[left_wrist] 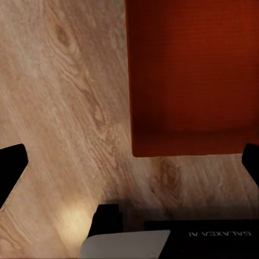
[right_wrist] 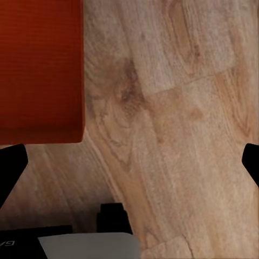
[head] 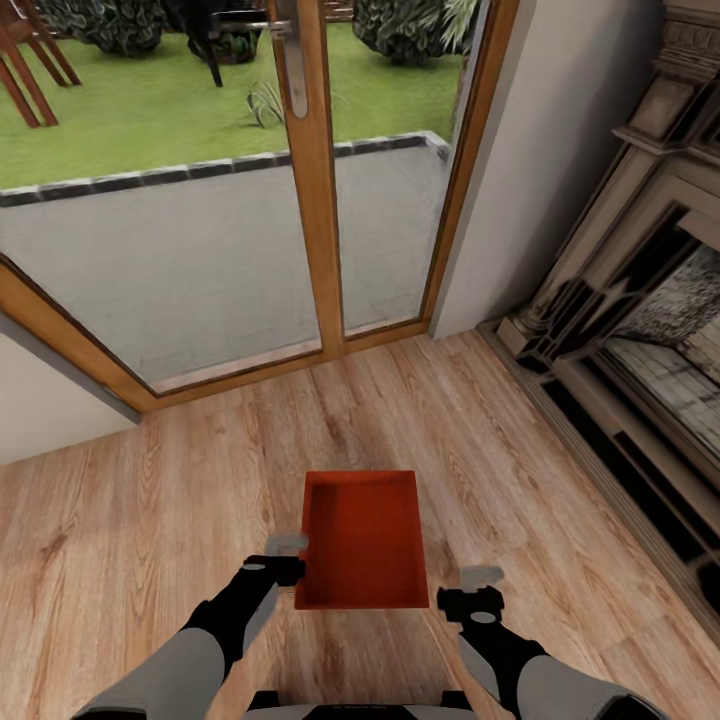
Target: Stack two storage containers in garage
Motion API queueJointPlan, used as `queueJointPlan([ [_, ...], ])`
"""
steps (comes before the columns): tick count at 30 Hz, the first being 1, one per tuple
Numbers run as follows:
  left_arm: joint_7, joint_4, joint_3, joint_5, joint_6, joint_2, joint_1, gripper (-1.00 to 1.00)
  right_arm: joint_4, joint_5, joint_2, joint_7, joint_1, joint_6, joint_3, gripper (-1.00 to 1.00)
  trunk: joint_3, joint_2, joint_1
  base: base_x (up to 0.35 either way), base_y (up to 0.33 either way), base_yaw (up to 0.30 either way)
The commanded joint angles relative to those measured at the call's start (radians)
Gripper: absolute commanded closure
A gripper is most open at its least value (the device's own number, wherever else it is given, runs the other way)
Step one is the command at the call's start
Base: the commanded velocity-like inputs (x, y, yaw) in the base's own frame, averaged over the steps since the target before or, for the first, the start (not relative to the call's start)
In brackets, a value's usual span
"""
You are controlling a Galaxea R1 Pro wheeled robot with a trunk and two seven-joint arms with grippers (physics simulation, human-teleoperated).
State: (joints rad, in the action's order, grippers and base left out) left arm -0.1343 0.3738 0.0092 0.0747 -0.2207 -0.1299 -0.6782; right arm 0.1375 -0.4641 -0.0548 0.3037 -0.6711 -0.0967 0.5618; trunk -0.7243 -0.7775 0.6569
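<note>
Both arms reach out low over the wood floor (head: 150, 520), bent at the elbow, grey forearms ending in black wrists, with one red bin (head: 363, 540) lying flat between them. Seen from the head, the left gripper (head: 290, 560) sits at the bin's near left corner, its pale fingertip right against the wall there, though I cannot tell whether it actually touches. From the left wrist view the left gripper (left_wrist: 129, 162) has its two black fingers spread wide, one at each side of the picture, with nothing pinched between them; the bin (left_wrist: 191, 75) lies just ahead of them and its near wall falls between the finger lines. The right gripper (head: 478, 590) hangs just beside the bin's near right corner, apart from it, with a strip of bare floor between. Its wrist view shows the right gripper (right_wrist: 129, 162) equally wide open and holding nothing, the bin's corner (right_wrist: 40, 70) off to one side and plank floor (right_wrist: 178, 108) ahead. The bin is open-topped and level, its long axis pointing away from the robot toward the glass doors (head: 310, 200). Beyond the bin, wood-framed doors look onto paving and grass; to the bin's right, well apart, stands the fireplace (head: 640, 330).
</note>
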Motion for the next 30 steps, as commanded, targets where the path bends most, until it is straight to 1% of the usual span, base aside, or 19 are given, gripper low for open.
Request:
queueJointPlan([
  [1,-0.003,0.009,0.002,0.009,-0.007,-0.001,-0.001,-1.0,-0.001,-0.011,0.0,0.003,-0.001,-0.005,0.008,-1.0,-0.001,-0.001,0.0,0.0,0.0,0.0],
  [6,-0.04,0.039,0.008,0.011,-0.007,-0.004,-0.004,-1.0,-0.001,-0.011,-0.009,0.003,-0.004,-0.007,0.008,-1.0,-0.001,-0.001,0.0,0.0,0.0,0.0],
  [18,-0.059,0.073,0.012,0.009,-0.009,-0.014,-0.004,-1.0,0.001,-0.005,-0.013,0.003,-0.004,-0.008,0.008,-1.0,-0.001,-0.001,0.0,0.0,0.0,0.0],
  [30,-0.056,0.077,0.012,0.008,-0.014,-0.013,-0.004,-1.0,0.003,0.002,-0.016,0.003,-0.004,-0.008,0.009,-1.0,-0.038,-0.085,0.046,0.0,0.0,0.0],
])
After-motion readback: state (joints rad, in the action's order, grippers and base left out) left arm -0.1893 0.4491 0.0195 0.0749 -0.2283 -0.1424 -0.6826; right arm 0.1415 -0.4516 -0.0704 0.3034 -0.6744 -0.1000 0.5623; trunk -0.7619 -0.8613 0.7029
